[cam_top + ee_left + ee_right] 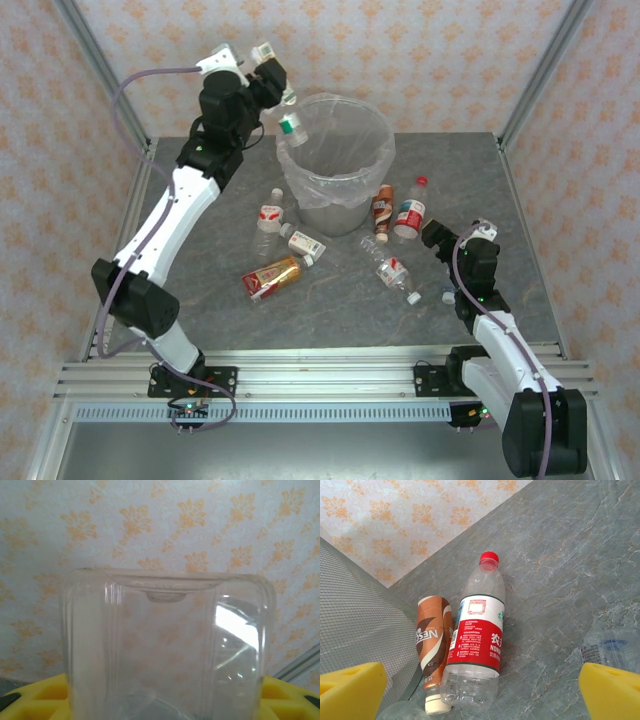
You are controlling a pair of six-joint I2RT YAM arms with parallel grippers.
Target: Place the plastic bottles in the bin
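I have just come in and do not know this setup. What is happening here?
The left gripper is shut on a clear bottle and holds it at the left rim of the bin. The right gripper is open, low over the table, facing a red-capped bottle and a brown bottle lying beside the bin. Other bottles lie on the table.

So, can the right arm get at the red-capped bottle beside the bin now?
Probably yes. The right gripper is open, and the red-capped bottle lies just ahead of its jaws with nothing over it. The brown bottle lying against it may crowd one finger.
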